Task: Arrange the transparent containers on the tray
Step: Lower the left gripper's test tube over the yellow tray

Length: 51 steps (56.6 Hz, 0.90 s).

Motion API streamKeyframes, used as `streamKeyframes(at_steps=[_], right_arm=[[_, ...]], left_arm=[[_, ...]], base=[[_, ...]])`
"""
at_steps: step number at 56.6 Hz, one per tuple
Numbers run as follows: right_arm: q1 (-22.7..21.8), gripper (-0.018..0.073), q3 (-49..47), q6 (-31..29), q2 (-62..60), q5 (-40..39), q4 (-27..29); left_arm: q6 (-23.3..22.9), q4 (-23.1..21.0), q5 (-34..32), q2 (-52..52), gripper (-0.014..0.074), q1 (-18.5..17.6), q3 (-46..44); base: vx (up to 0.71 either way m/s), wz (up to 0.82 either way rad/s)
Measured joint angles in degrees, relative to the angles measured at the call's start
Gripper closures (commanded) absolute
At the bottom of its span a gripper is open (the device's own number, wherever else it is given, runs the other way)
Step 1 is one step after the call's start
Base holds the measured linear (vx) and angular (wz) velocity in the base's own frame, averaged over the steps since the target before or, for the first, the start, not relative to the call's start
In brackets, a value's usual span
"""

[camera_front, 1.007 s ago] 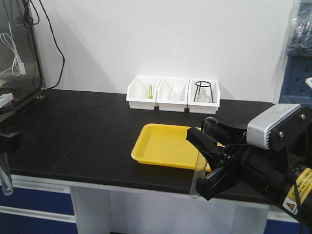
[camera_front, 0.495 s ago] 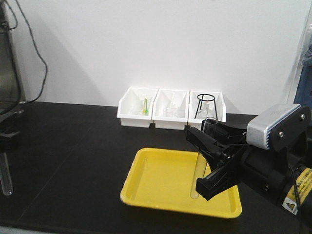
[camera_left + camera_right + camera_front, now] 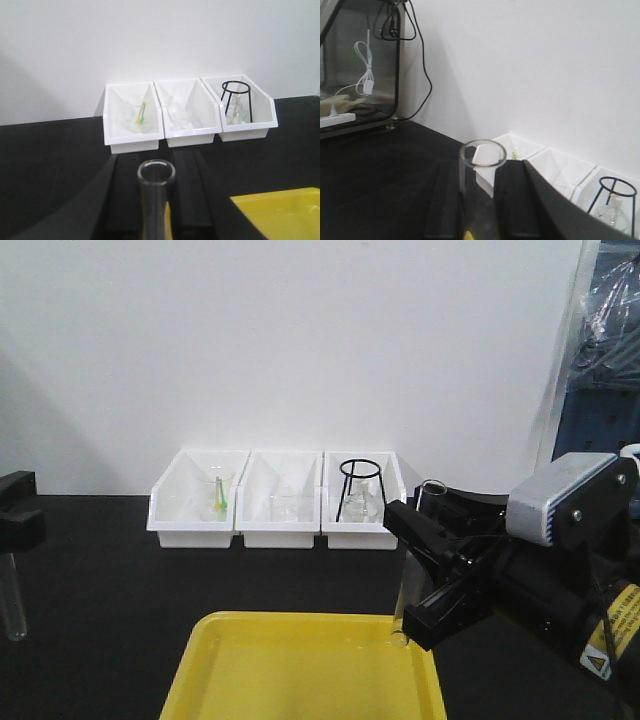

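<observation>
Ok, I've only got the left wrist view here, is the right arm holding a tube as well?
Observer: Yes. The front view shows the right gripper shut on a second test tube, slightly tilted, rim up.
Operator: Where's its bottom end?
Observer: It appears by the yellow tray's far right corner; I can't tell whether it touches.
Operator: And the one I'm holding, against the tray?
Observer: The left gripper holds the left tube upright over the black counter, well left of the tray.

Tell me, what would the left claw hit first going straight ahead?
Likely the middle white bin; the left gripper, holding a test tube, aims there. Depth is uncertain.
</observation>
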Motion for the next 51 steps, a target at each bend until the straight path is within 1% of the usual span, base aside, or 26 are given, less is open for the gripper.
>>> streamKeyframes(at_steps=[21, 51], right_arm=[[0.00, 0.0571, 0.00, 0.00, 0.00, 0.00, 0.00], [0.00, 0.0571, 0.00, 0.00, 0.00, 0.00, 0.00]], left_arm=[[0.00, 0.00, 0.00, 0.05, 0.0600, 0.00, 0.00], [0.00, 0.00, 0.00, 0.05, 0.0600, 0.00, 0.00]], base=[[0.17, -0.18], [0.03, -0.05]])
